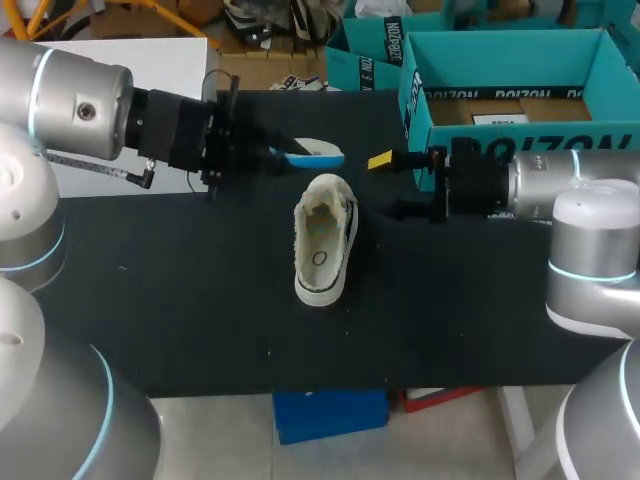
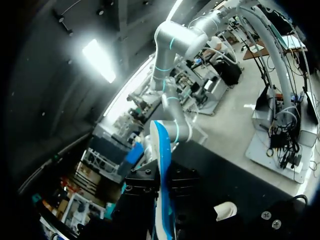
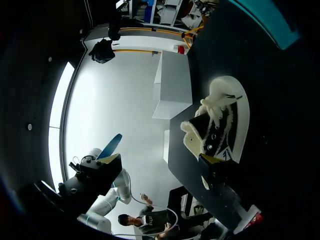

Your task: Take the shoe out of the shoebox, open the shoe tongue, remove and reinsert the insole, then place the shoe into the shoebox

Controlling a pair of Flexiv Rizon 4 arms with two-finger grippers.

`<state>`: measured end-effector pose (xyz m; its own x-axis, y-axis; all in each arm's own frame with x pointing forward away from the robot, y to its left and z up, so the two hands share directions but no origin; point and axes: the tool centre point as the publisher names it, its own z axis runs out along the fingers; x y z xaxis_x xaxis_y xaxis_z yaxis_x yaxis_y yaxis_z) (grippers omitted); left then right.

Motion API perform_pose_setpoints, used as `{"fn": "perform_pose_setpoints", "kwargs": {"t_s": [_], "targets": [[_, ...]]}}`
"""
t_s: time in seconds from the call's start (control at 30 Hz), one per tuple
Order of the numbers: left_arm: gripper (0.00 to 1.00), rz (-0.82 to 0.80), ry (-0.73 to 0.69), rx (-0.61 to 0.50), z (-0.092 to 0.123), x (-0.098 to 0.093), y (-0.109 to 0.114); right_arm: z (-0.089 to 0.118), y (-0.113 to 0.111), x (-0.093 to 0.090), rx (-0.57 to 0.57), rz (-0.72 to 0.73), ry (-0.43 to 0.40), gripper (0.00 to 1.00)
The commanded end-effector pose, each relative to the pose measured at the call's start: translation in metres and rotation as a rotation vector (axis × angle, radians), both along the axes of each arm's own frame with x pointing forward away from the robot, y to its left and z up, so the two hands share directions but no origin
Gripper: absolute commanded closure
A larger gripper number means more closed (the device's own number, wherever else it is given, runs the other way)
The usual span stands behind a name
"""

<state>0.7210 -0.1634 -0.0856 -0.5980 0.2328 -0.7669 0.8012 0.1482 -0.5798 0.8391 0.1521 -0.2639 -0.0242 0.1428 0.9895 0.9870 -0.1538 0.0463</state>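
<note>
Shoe (image 1: 322,243) stands on its sole about mid counter (image 1: 180,300), heel toward the near edge, toe toward the far side; cream upper with dark side panel, mouth gaping wide, bare footbed showing inside with a small round mark. Insole (image 1: 312,153) is out of the shoe, blue on one face with a white edge, held in the air beyond the toe and a little to the left of it, not touching the shoe. Left tool (image 1: 255,148) comes in from the left, fingers pressed onto the insole's end from both sides; in the left wrist view the insole (image 2: 161,165) runs edge-on straight out between the two black finger blocks of that tool (image 2: 162,189), with a bit of the white shoe (image 2: 227,210) visible below on the dark counter. Right tool (image 1: 388,186) comes in from the right, just beside the shoe's right flank near the collar, fingers spread with nothing gripped between them, one yellow tip up, the other finger lower. Right wrist view: one yellow-tipped finger (image 3: 214,160) lies close against the fleecy collar of the shoe (image 3: 222,122); contact cannot be told. Teal shoebox (image 1: 505,48) sits open at the far right of the counter, behind the right arm
</note>
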Motion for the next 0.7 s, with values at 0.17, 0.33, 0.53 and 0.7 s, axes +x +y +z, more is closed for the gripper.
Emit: {"fn": "perform_pose_setpoints", "kwargs": {"t_s": [0.17,0.33,0.53,0.7], "targets": [[1.00,0.002,-0.124,-0.065,-0.037,-0.045,0.010,-0.001,0.002,0.000,-0.001,-0.005,-0.001,0.00],[1.00,0.011,-0.233,-0.048,-0.077,-0.063,0.025,-0.001,0.002,0.000,-0.001,-0.005,-0.001,0.00],[1.00,-0.009,-0.400,-0.059,-0.116,-0.074,0.039,-0.001,0.002,0.000,-0.001,-0.005,-0.001,0.00],[1.00,-0.004,-0.473,-0.096,-0.144,-0.083,0.040,-0.001,0.002,0.000,-0.001,-0.005,-0.001,0.00]]}}
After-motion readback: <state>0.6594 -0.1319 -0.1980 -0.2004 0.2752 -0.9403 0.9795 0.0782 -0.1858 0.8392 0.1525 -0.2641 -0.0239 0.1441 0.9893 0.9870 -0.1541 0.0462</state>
